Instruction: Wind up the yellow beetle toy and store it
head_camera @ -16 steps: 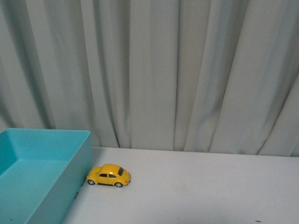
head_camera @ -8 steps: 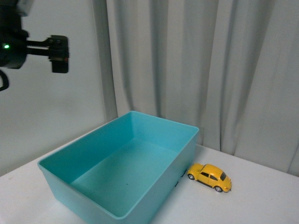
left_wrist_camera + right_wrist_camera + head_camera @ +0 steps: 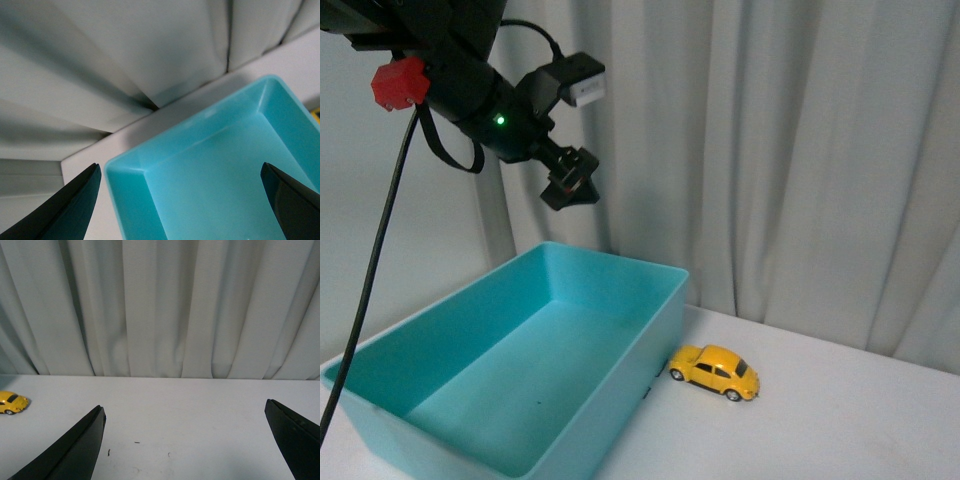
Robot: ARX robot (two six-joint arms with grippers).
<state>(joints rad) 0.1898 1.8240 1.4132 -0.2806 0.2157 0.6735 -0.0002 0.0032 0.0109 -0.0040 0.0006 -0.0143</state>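
Left fingers (image 3: 75, 210) are spread wide, with nothing between them or touching them. This is shown only in the left wrist view; in the front view the left arm's tip (image 3: 570, 183) is seen end-on and the opening cannot be judged there. Right fingers (image 3: 75, 450) are also spread wide and hold nothing. They are seen only in the right wrist view and are out of frame in the front view.

The left fingers are held high over the teal bin (image 3: 638, 395), whose inside is bare in the left wrist view (image 3: 131, 200). The yellow beetle toy (image 3: 714, 371) is on the white counter (image 3: 840, 420), at about 4 o'clock from the left arm's tip and well below it. It is at 3 o'clock of the bin, nose just beside the outer wall; contact cannot be confirmed.

In the right wrist view the toy (image 3: 12, 403) is well apart from the right fingers, outside their gap, near the grey curtain (image 3: 165, 305). In the left wrist view only a yellow sliver is seen at the frame edge.
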